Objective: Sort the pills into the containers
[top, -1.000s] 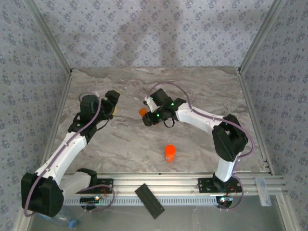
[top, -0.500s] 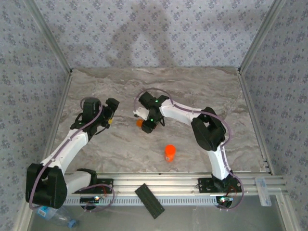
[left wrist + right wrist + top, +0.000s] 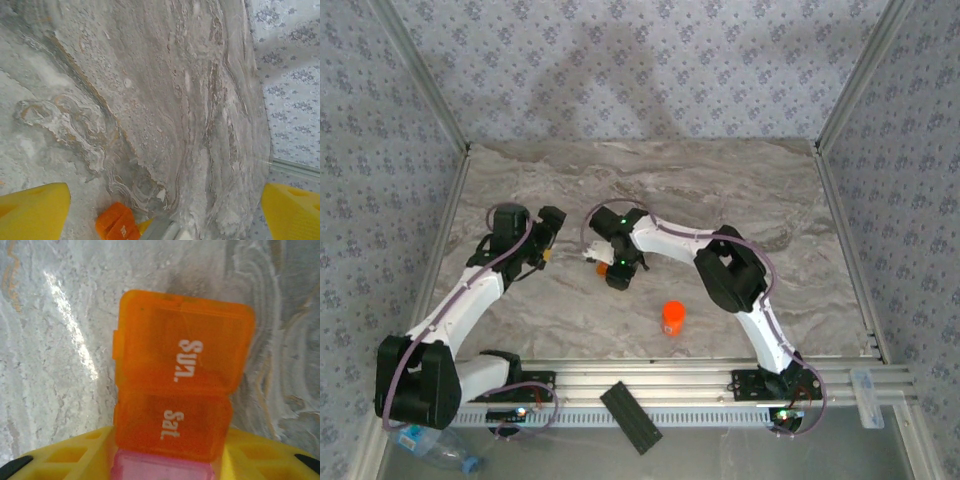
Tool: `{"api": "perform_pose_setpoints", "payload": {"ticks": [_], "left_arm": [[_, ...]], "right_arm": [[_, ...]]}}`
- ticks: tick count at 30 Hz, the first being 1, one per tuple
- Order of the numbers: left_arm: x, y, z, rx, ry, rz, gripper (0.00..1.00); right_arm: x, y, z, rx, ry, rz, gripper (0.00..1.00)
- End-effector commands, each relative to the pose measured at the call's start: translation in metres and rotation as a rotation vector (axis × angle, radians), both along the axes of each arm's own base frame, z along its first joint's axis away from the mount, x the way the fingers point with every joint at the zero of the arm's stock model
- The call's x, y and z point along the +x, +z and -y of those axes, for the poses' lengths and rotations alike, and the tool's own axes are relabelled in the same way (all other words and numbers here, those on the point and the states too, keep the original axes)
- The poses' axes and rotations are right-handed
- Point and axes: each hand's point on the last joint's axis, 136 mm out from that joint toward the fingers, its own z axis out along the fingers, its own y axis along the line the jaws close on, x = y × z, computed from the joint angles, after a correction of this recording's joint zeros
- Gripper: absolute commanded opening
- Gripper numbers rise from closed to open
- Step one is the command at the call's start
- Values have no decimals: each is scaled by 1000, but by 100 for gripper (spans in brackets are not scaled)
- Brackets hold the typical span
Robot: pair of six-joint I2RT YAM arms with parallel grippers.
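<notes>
Orange boxy compartment (image 3: 180, 390) sat clamped in R gripper (image 3: 617, 272), pill bottle (image 3: 672, 318) at its 4 o'clock; L gripper (image 3: 162, 212) spread wide.

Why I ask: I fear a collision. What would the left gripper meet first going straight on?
Probably the orange pill organizer, low between the left gripper's open fingers; beyond it, bare marble table. Depth is unclear.
</notes>
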Motion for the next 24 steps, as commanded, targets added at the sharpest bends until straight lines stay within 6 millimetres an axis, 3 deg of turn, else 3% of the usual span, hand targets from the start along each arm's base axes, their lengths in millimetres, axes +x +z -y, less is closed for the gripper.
{"api": "perform_pose_setpoints", "payload": {"ticks": [1,10,16,24], "left_arm": [[-3,6,-10,7,45,11,98],[-7,16,-16,36,28,35,100],[-6,16,-15,34,16,36,100],[-5,17,-13,29,6,40,100]], "right_arm": [[2,-2,2,-41,24,14,55],[7,38,3,21,-40,67,76],[6,24,20,-90,-49,96,81],[6,13,22,-90,-65,73,81]]}}
